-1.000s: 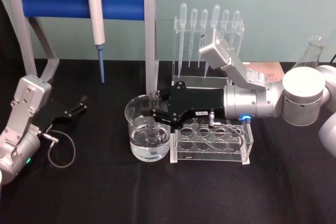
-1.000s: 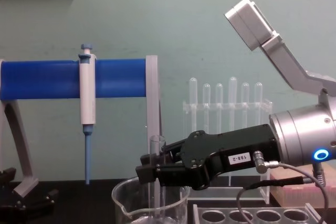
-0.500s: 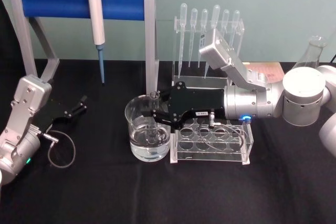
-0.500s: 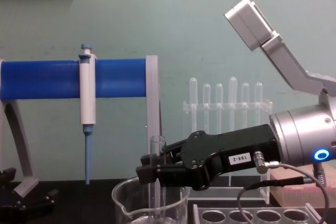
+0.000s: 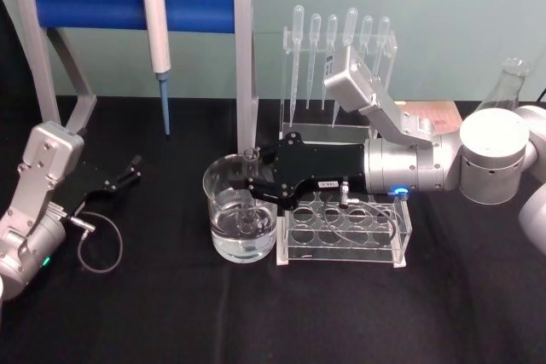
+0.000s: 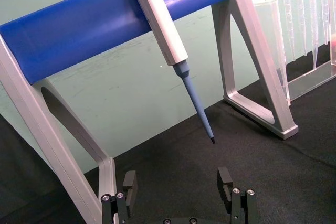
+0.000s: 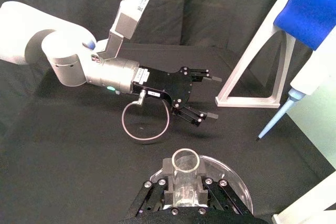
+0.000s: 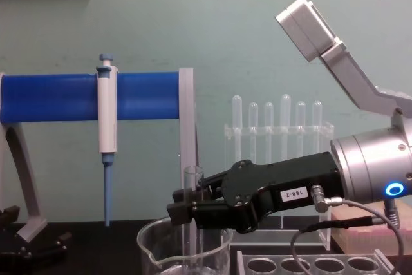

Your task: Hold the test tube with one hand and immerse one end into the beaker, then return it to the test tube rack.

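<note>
My right gripper (image 5: 254, 181) is shut on the test tube (image 5: 250, 157) and holds it upright over the beaker (image 5: 218, 204). The tube's lower end dips into the water in the beaker. From the chest view, the test tube (image 8: 192, 188) rises above the beaker (image 8: 152, 244) rim, clamped in the right gripper (image 8: 184, 214) just under its flared mouth. In the right wrist view I look down into the test tube (image 7: 185, 162), with the beaker (image 7: 237, 183) rim curving below it. My left gripper (image 5: 128, 173) hangs open above the table at the left; the left gripper (image 6: 177, 183) holds nothing.
A clear tube rack (image 5: 345, 229) stands just right of the beaker, under my right wrist. Behind it is a stand of plastic pipettes (image 5: 339, 36). A white-and-blue pipettor (image 5: 156, 31) hangs on the blue bar stand (image 5: 90, 2). A flask (image 5: 510, 83) stands at the far right.
</note>
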`<state>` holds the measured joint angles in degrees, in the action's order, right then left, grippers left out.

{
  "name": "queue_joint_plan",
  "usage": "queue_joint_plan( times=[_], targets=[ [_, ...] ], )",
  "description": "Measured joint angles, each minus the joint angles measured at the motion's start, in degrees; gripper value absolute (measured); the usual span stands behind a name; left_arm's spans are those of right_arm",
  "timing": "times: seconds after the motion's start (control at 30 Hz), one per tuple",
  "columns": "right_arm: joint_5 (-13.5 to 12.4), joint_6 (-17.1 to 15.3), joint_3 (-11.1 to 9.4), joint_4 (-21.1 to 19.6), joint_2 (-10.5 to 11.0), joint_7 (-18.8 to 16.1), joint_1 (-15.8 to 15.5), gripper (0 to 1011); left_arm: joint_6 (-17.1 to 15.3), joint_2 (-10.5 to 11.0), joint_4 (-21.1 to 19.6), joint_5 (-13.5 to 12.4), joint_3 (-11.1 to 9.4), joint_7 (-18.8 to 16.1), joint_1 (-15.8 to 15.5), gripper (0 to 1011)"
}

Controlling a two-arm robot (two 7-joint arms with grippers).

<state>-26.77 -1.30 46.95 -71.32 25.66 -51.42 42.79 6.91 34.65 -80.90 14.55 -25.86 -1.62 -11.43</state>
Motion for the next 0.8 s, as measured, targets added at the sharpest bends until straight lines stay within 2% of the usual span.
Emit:
queue_joint_plan(
  times=[0.8],
  targets=[
    [0.0, 0.0, 0.0, 0.0, 0.0, 0.0, 0.0, 241, 0.0, 0.0, 0.0, 0.0, 0.0, 0.0, 0.0, 1000]
  ],
)
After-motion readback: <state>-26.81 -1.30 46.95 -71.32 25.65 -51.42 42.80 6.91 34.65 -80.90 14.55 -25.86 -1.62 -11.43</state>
